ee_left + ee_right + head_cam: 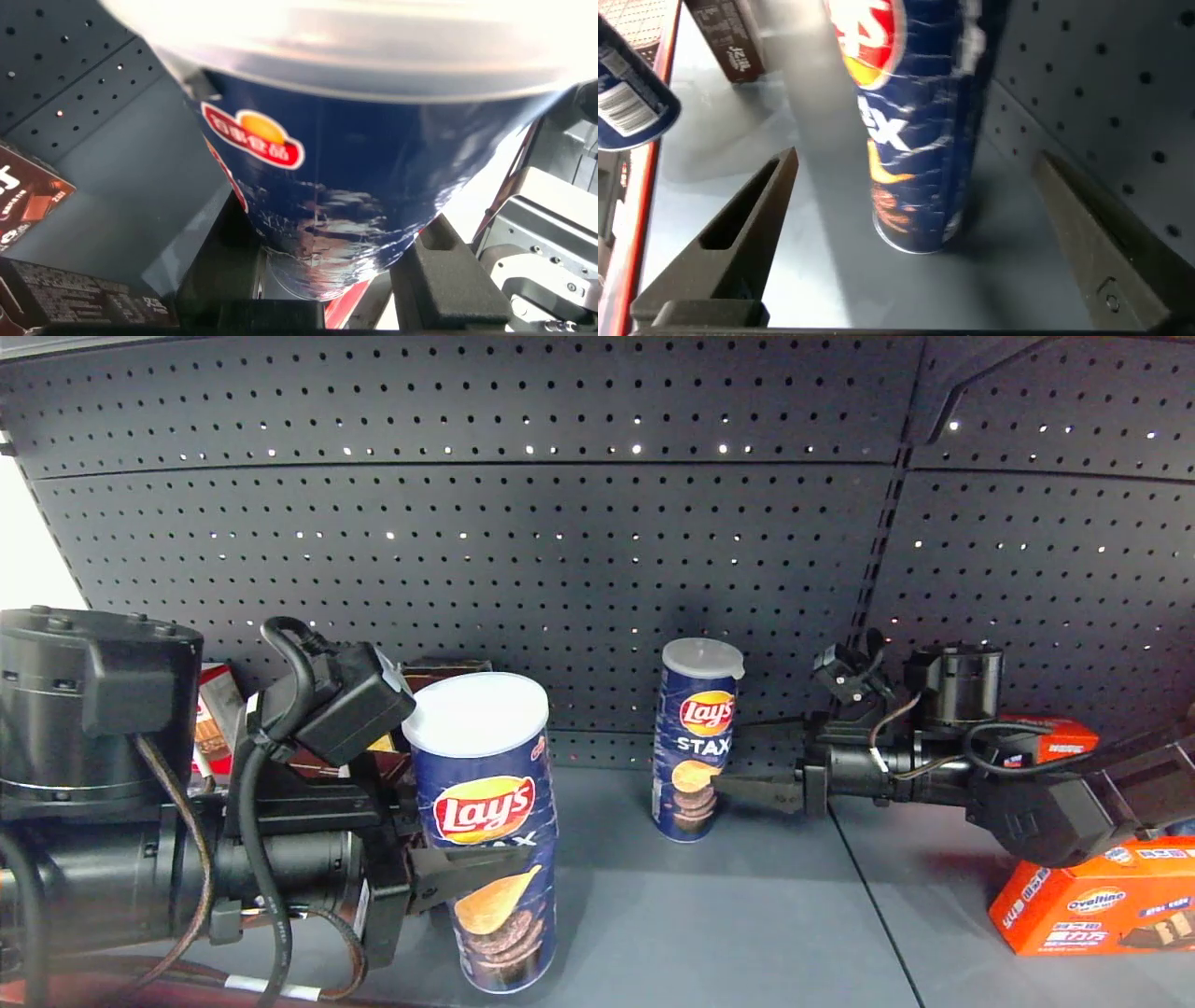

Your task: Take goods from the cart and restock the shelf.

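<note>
One can [695,737] stands upright on the shelf [709,915] near the pegboard [560,551], the right hand [915,163] spread either side of it: seemingly stocked. Farther from the pegboard, the left hand [485,873] pinches a second can [481,756], apparently yet to be set down.

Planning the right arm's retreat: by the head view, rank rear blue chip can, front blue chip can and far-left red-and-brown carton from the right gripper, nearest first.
1. Rear blue chip can, inside the open right gripper.
2. Front blue chip can, in the left gripper.
3. Red-and-brown carton, far left.
</note>
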